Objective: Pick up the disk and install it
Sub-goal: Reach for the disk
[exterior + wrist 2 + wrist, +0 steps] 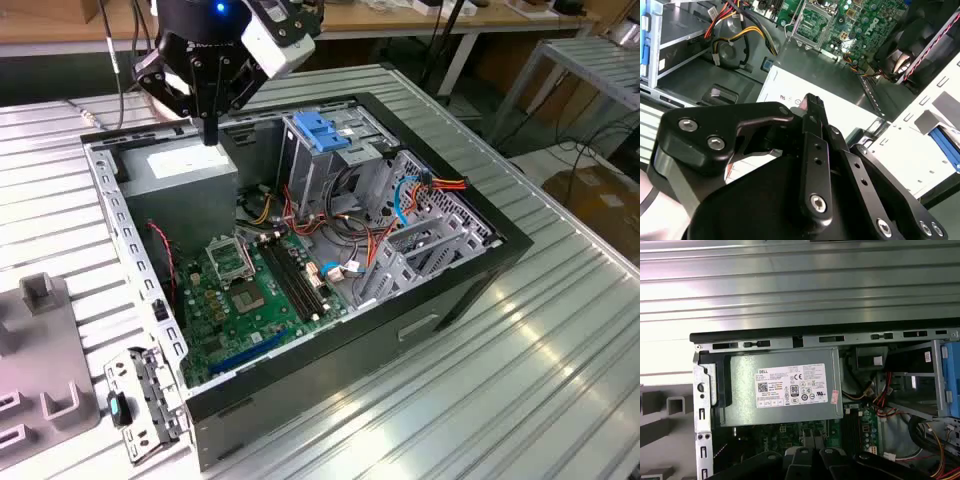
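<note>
bg: wood bench [380, 18] | ribbed metal tbl [520, 380] | cardboard box [605, 205] on floor

White sticker [799, 385], crowded with small print, barcodes and approval marks, lies on the grey metal box [740, 390] at the far left of the open computer case [300, 375].

arm [205, 35]: overhead | end effector [208, 134]: pointing down, closed, empty

Disk [946, 146], blue-railed edge partly visible, just outside the case wall
</note>
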